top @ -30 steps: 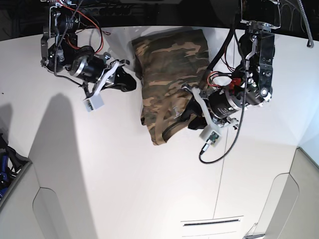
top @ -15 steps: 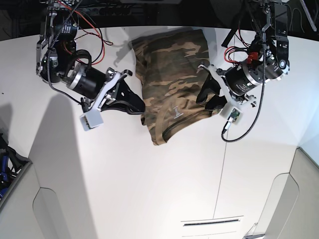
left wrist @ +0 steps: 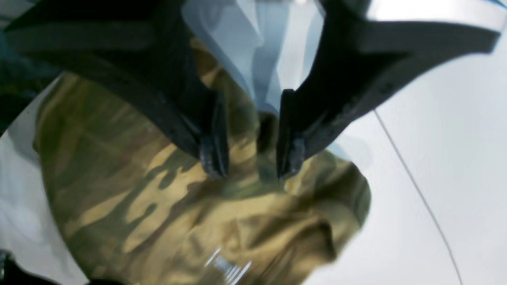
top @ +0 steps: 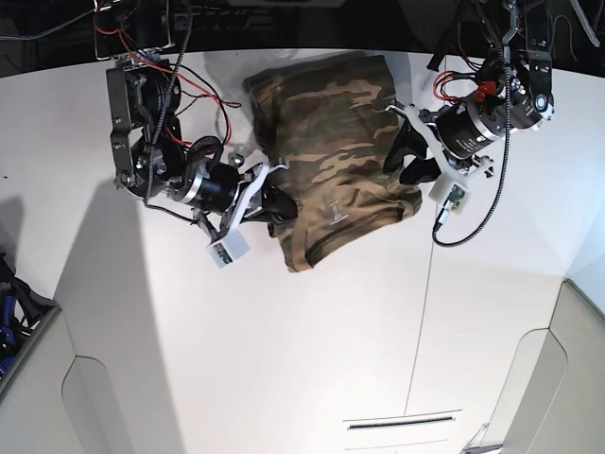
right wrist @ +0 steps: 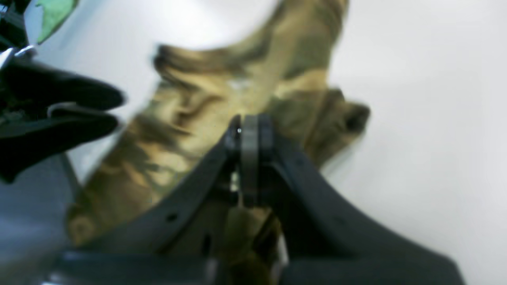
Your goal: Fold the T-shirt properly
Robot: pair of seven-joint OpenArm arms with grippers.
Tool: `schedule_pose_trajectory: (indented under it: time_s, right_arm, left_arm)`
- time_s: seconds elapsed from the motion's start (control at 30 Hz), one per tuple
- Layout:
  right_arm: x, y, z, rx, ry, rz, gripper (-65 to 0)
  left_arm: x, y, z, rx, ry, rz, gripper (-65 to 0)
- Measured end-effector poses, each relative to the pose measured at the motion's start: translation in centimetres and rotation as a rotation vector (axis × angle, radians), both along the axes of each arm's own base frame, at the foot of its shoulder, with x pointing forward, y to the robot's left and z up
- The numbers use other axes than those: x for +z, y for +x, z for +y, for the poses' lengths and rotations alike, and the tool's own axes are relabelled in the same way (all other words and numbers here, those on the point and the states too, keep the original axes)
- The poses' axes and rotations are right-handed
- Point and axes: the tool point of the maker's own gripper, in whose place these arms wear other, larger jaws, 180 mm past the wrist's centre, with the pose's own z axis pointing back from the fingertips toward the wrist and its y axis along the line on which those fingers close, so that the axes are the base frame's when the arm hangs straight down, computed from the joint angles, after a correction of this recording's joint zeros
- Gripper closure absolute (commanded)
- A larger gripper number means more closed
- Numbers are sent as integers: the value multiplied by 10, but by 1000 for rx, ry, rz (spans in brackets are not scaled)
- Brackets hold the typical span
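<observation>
Camouflage cloth, the T-shirt (top: pixel 326 161), lies folded on the white bench (top: pixel 284 359). The right fingers (right wrist: pixel 247 130) press together, seemingly empty above the cloth, though that view is blurred. The left fingers (left wrist: pixel 214 158) hang apart above the cloth. Only the base view shows both arms flanking the shirt.

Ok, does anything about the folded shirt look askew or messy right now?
Yes. The T-shirt is a rough bundle, not a neat rectangle: its lower edge near the collar runs slanted and rumpled, with one corner bulging toward the left end effector. The right end effector sits shut at the opposite edge. Nothing appears torn.
</observation>
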Motion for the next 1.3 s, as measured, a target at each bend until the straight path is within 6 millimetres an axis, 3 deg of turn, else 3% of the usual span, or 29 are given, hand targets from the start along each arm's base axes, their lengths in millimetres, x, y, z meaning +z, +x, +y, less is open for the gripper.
schedule_pose_trajectory:
  time_s: [0.1, 0.23, 0.53, 0.7, 0.9, 1.1, 1.2, 1.3]
  right_arm:
    - [-24, 3, -2, -10, -6, 75, 0]
    - [-38, 4, -2, -18, 13, 123, 0]
    - [-32, 5, 0, -23, 37, 118, 0]
    - [-11, 10, -1, 0, 8, 61, 0]
    - [41, 17, -10, 10, -14, -84, 0]
    - [63, -7, -36, 22, -29, -119, 0]
    - [52, -27, -58, 23, -71, -86, 0]
    - [38, -62, -69, 73, -78, 7, 0]
  left_arm:
    - [-19, -3, 6, 31, -22, 42, -216]
    - [-45, -12, 8, 72, -58, 111, -216]
    - [-44, -3, 7, 72, -75, 82, -216]
    - [-11, 11, 4, 41, -51, -6, -216]
    - [33, 14, 5, 13, 5, -107, -216]
    - [35, -9, 30, 77, 34, -82, -216]
    - [34, -24, 45, 122, 27, -57, -216]
    - [26, -46, 54, 142, 20, 4, -216]
